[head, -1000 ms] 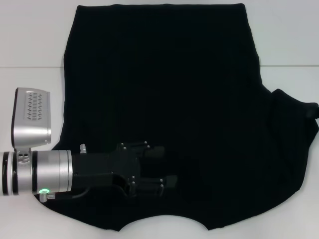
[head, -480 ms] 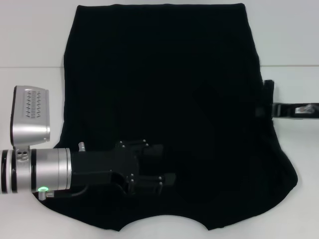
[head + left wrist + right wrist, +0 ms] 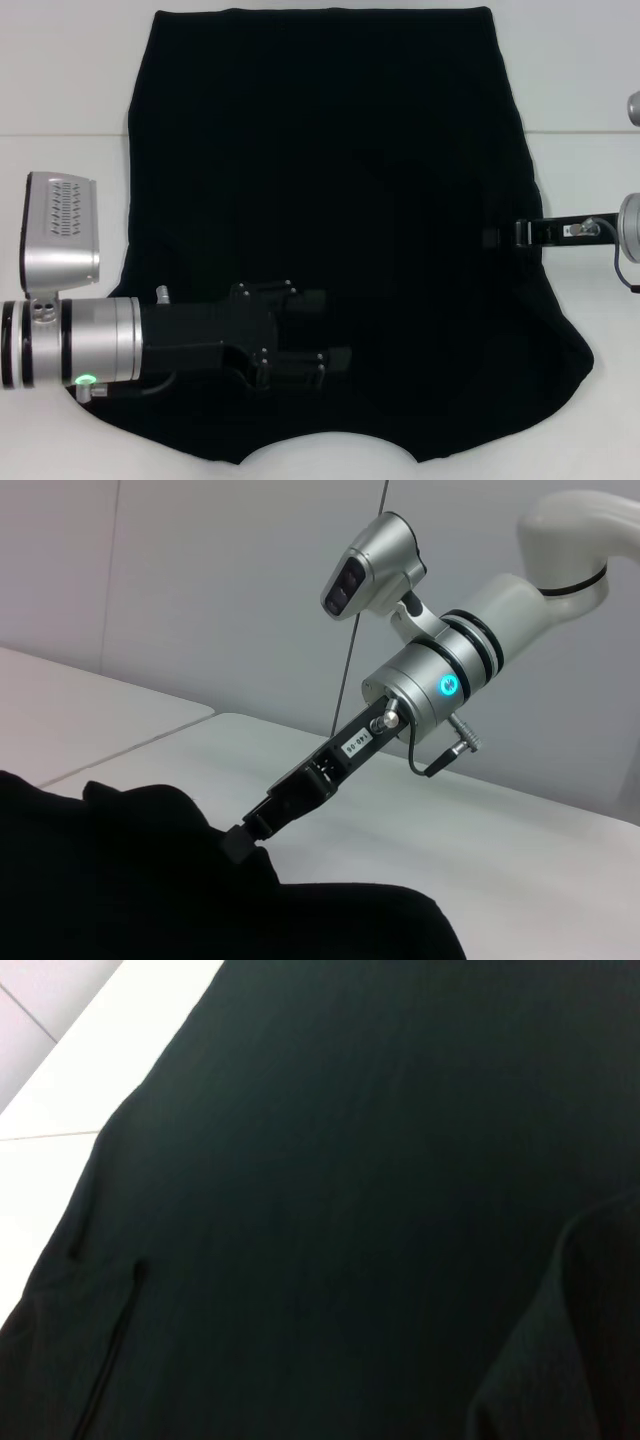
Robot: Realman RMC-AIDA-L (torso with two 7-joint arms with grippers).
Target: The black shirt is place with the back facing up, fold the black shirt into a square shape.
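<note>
The black shirt [image 3: 330, 150] lies spread flat on the white table [image 3: 60, 80], plain side up, with its right sleeve folded in over the body. My left gripper [image 3: 335, 330] is held open above the shirt's near left part, fingers spread and clear of the cloth. My right gripper [image 3: 495, 237] reaches in from the right and sits at the shirt's right edge, shut on a pinch of fabric. In the left wrist view the right gripper [image 3: 238, 846] meets a raised ridge of the shirt [image 3: 120, 900]. Dark cloth of the shirt [image 3: 350, 1210] fills most of the right wrist view.
Bare white table [image 3: 590, 130] shows on both sides of the shirt. A seam line [image 3: 60, 135] crosses the tabletop. The left arm's silver wrist and camera housing [image 3: 62, 240] lie at the table's left, beside the shirt.
The right sleeve, spread out to the right a second ago, now lies folded in over the body. The right gripper came into view and moved inward with the cloth. The left gripper stayed put.
</note>
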